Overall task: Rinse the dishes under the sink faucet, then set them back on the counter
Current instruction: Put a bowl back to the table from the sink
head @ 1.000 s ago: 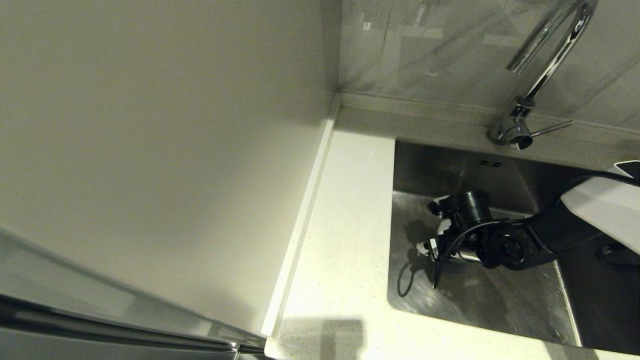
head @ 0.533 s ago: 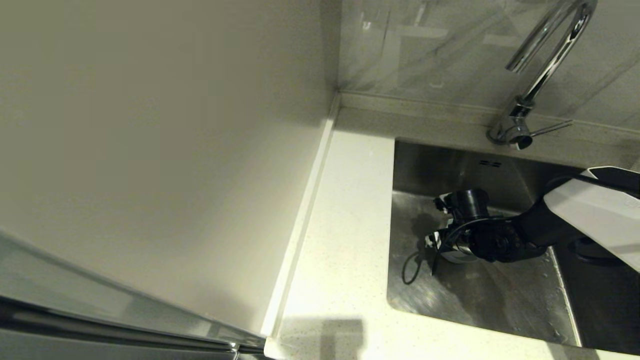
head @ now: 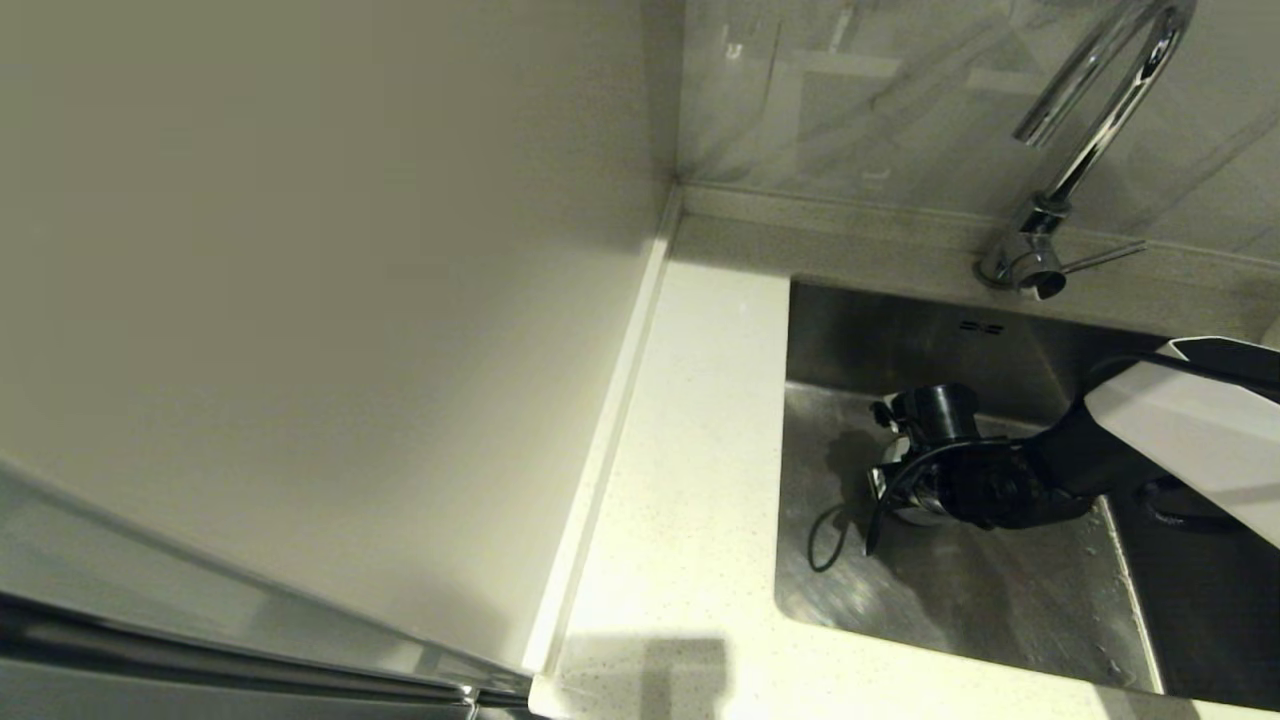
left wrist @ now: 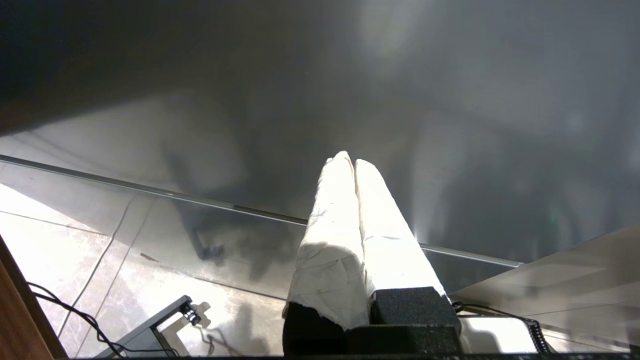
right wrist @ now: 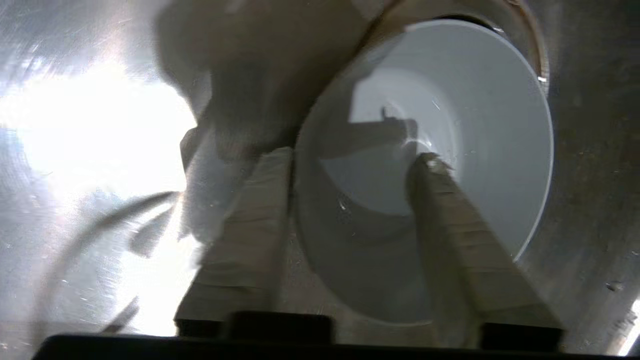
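Right gripper [right wrist: 350, 165] is down in the sink [head: 1000, 600], and from the wrist camera you can see it straddling the rim of a pale bowl [right wrist: 450, 140]: one wrapped finger [right wrist: 440, 200] sits inside the bowl and the other is outside its wall, so the rim is between them. The jaws are partway apart, and honestly I can't tell if they're actually pinching the rim or just sitting around it. The bowl looks white to pale blue inside, with a few water drops on it, and it's resting low on the steel floor of the basin, right by what looks like the round drain ring. In the head view the black wrist of the right arm [head: 960, 480] covers the bowl almost completely, so only a sliver of something shiny shows under it, towards the left side of the sink near the tabletop [head: 690, 480]. That white speckled tabletop runs along the left of the sink, with its low raised strip against the cream wall panel [head: 300, 300]. Chrome gooseneck faucet [head: 1090, 120] stands at the back right, thin side lever sticking out at its base, well apart from the gripper. Left gripper [left wrist: 352, 165] is parked off somewhere else, its two white wrapped fingers pressed together with nothing in them, a tiled floor [left wrist: 60, 260] below it.
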